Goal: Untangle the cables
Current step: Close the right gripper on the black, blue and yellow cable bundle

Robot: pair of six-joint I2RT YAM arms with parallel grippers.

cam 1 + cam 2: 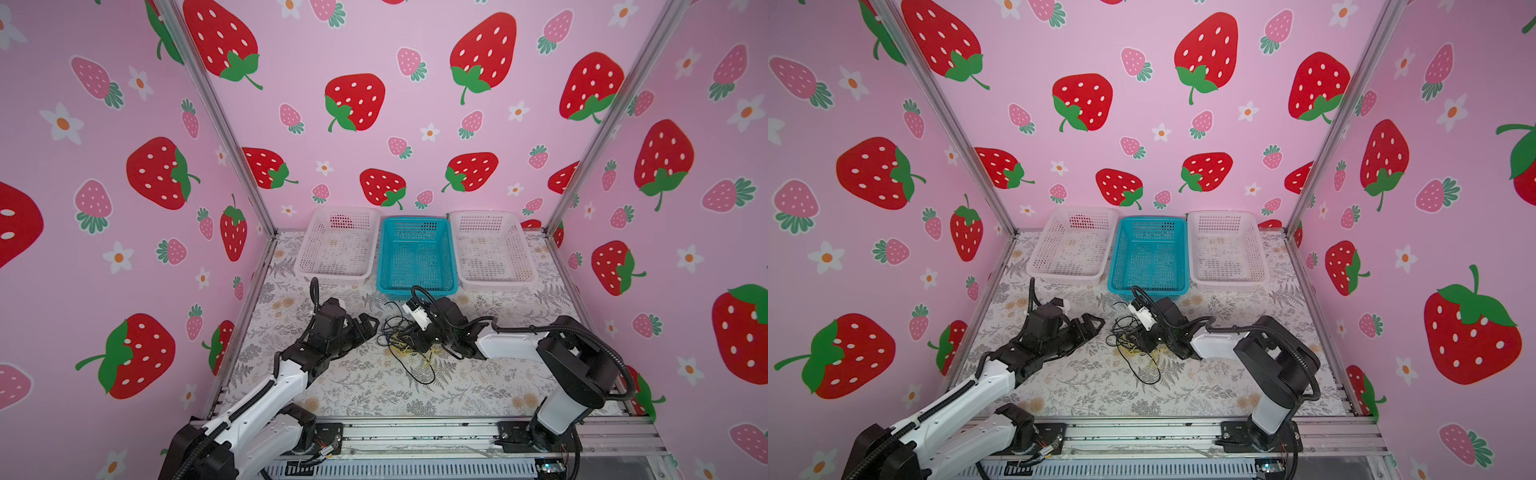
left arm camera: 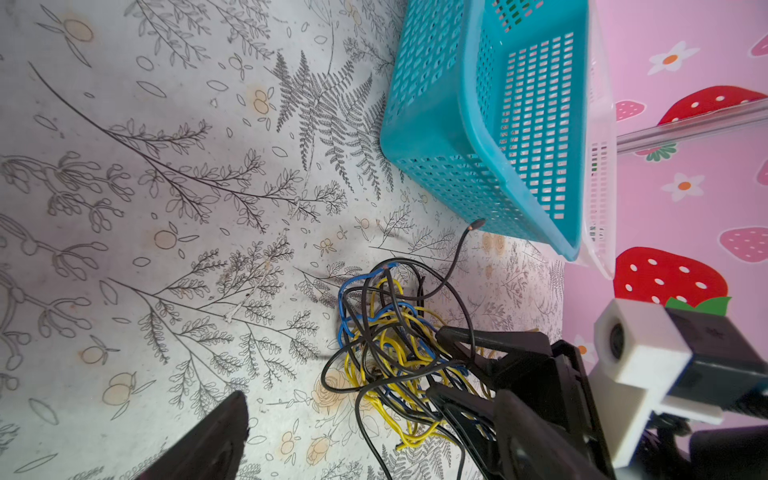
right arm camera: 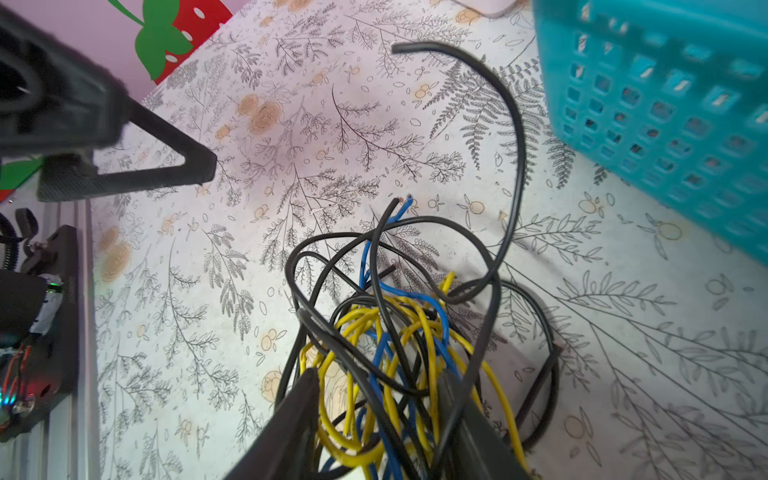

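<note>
Left of centre in a top view, the left tool (image 1: 371,327) hovers wide open and empty, just beside the heap. At centre, the cables (image 2: 386,353) lie on the table (image 1: 365,386) as one black, yellow and blue tangle. Just right of it, the right tool (image 3: 379,376) straddles the tangle, half-closed with strands between its jaws; whether it pinches them I cannot tell. The risk, as I judge it: a pull with nothing pinning the other side would drag the whole clump or tighten knots. The raised black end might also snag the blue basket (image 1: 417,286).
</note>
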